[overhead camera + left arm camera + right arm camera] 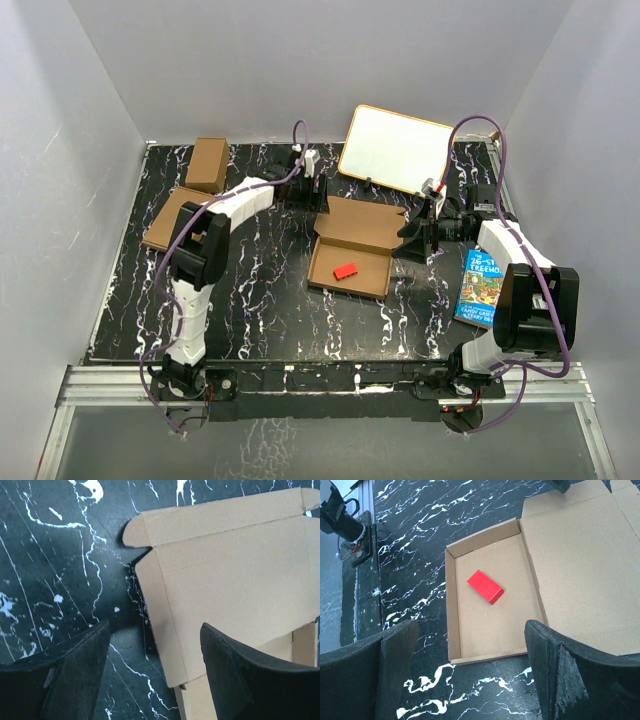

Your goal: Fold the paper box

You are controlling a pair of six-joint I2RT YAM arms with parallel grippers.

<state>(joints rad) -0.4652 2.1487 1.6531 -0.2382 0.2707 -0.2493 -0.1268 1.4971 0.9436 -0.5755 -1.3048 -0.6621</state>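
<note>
The paper box (352, 252) lies in the middle of the table: a shallow brown tray with its lid (365, 222) folded back flat behind it. A red block (345, 270) rests in the tray (490, 620). My left gripper (322, 195) hangs open over the lid's left edge. In the left wrist view its jaws (155, 626) straddle the lid's side flap (162, 625), with neither finger touching it. My right gripper (412, 243) is open at the box's right side. In the right wrist view it (470, 625) spans the tray's end wall (487, 656) without contact.
A whiteboard (395, 148) leans at the back right. A colourful book (483, 285) lies by the right arm. A small brown carton (208, 165) stands at the back left. A flatter brown carton (168, 220) lies under the left arm.
</note>
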